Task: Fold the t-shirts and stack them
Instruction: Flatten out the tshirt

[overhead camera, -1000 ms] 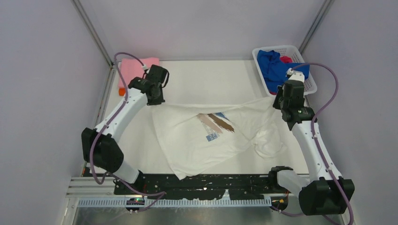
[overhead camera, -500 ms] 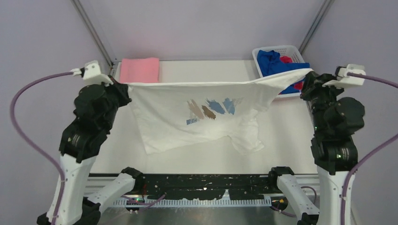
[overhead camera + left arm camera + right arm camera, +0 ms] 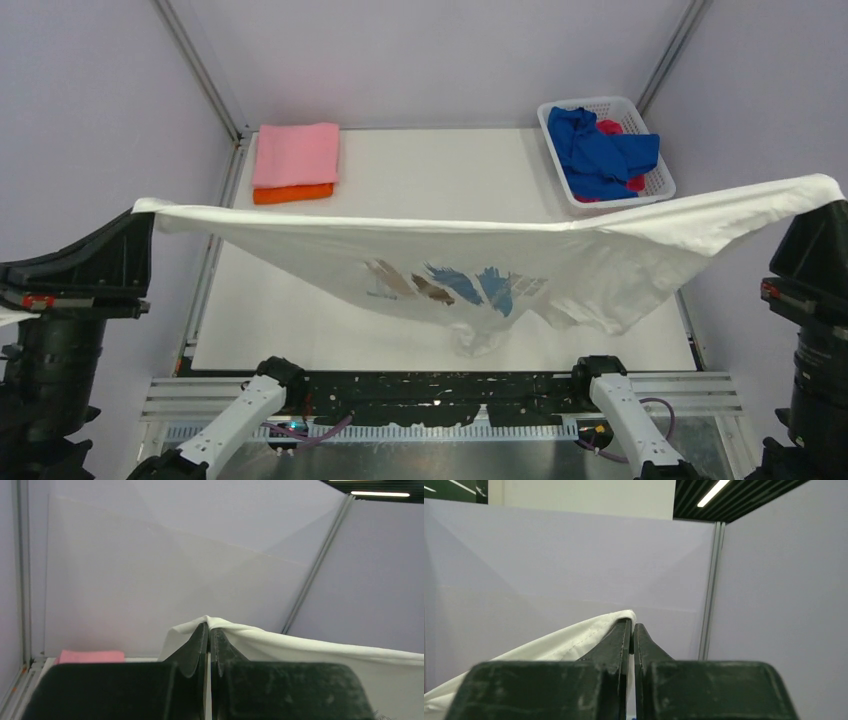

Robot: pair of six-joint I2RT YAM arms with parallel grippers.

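Top external: left pincer [image 3: 146, 216] and right pincer [image 3: 833, 204] clamp the white t-shirt [image 3: 330, 255] above the white table [image 3: 430, 180] between lilac walls [image 3: 430, 60].

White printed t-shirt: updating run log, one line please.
white printed cloth t-shirt: hanging, spread; left gripper: shut on edge; right gripper: shut on edge

Left gripper [image 3: 209, 628]: closed, fingers [image 3: 192, 652] pressed together, edge of the white t-shirt [image 3: 300, 240] pinched at the tips and trailing off to its right. Right gripper [image 3: 632, 626]: closed likewise, cloth edge clamped at the tips and draped to its left. Both arms raised high and spread wide apart, wrists close under the overhead camera, fingertips angled inward.
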